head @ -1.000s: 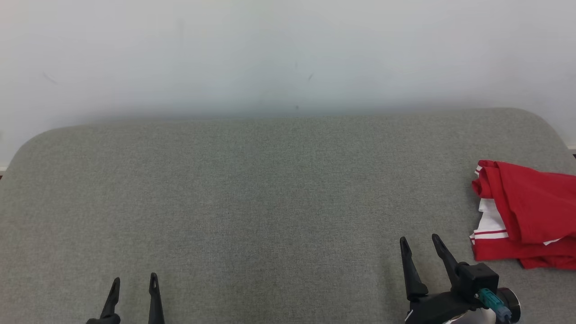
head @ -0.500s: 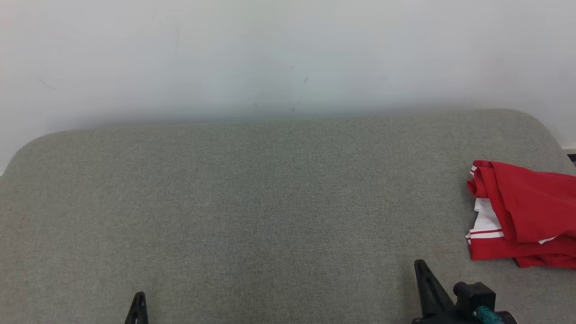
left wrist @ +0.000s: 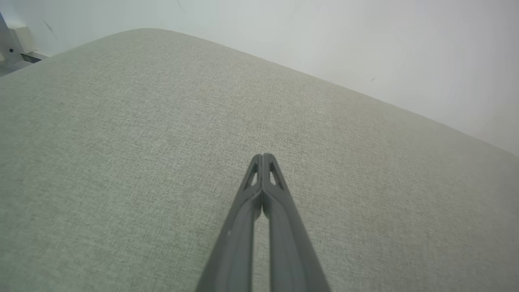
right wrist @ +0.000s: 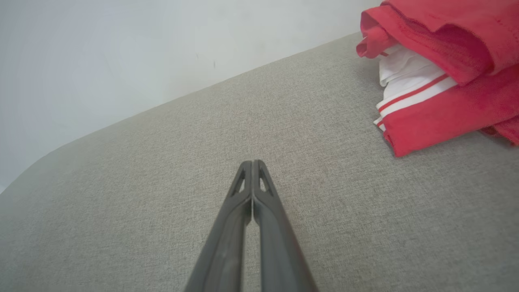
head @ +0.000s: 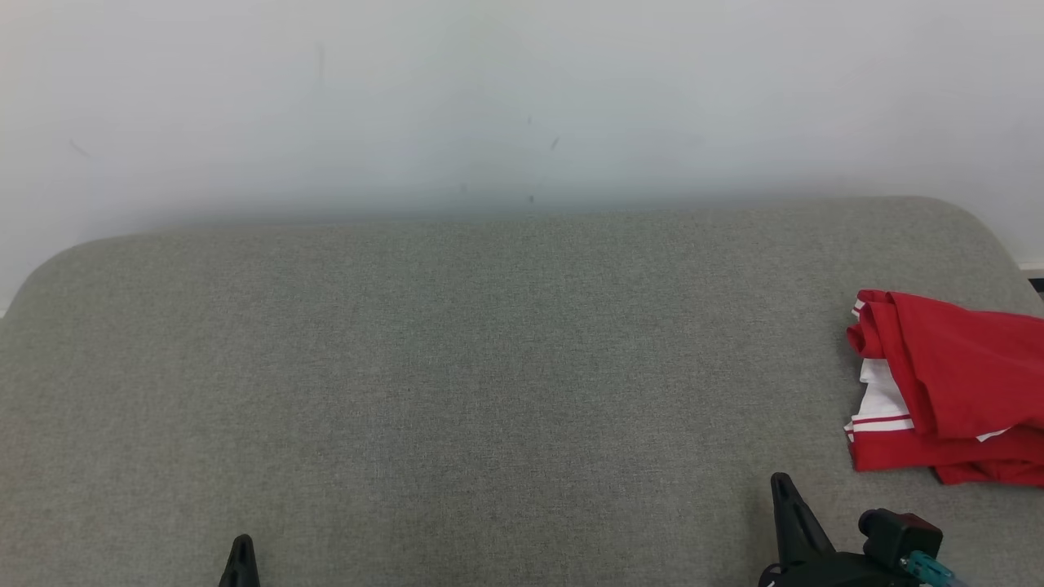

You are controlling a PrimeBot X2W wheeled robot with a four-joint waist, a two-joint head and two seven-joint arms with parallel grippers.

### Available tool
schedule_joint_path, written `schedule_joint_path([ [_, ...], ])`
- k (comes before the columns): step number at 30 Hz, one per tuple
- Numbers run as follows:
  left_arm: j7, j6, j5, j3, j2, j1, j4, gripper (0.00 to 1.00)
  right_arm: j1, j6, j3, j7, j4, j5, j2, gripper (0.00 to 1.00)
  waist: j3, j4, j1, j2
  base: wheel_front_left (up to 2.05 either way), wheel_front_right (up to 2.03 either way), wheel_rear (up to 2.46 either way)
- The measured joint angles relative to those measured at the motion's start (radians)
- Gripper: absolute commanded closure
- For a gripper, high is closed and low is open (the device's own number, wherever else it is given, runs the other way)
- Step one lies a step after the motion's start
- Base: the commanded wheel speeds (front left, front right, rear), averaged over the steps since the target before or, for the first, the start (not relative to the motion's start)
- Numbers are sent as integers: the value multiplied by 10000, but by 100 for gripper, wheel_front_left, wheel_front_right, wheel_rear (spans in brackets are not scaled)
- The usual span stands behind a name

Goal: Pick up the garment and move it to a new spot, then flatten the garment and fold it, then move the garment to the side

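Nearest us, our left gripper (left wrist: 263, 156) and right gripper (right wrist: 252, 162) hang low over the grey cushion (head: 489, 367), each pressed together on nothing. Further out on the right lies the red garment (head: 954, 383), folded with its white trim showing — apparently already set aside. We'd best keep the right gripper clear of its hem so nothing snags.

A red, white-trimmed garment (head: 954, 383) lies far right on the grey fabric-covered tabletop (head: 489, 367), near the right claw (head: 783, 493) and well apart from the left claw (head: 241, 548).
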Motion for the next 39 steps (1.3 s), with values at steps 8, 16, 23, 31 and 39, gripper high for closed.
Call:
schedule_joint_path([
  [8,314,-79,-1371,19,0,-79,-113,100,0,0,-75,309,-259,1446,2,100,10,1,0,0,0,0,0],
  [16,631,-125,-2637,56,4,-221,-224,100,-5,0,-171,629,-474,2752,0,100,20,2,0,0,0,0,0],
  [23,890,-167,-3708,92,6,-304,-299,100,-16,0,-240,880,-669,3779,2,100,29,3,0,0,0,0,0],
  [31,1122,-215,-4627,132,10,-418,-376,100,-36,0,-305,1114,-840,4782,2,100,37,3,0,0,0,0,0],
  [39,1360,-257,-5664,174,15,-503,-431,100,-59,0,-376,1344,-1014,5810,2,100,47,4,0,0,0,0,0],
])
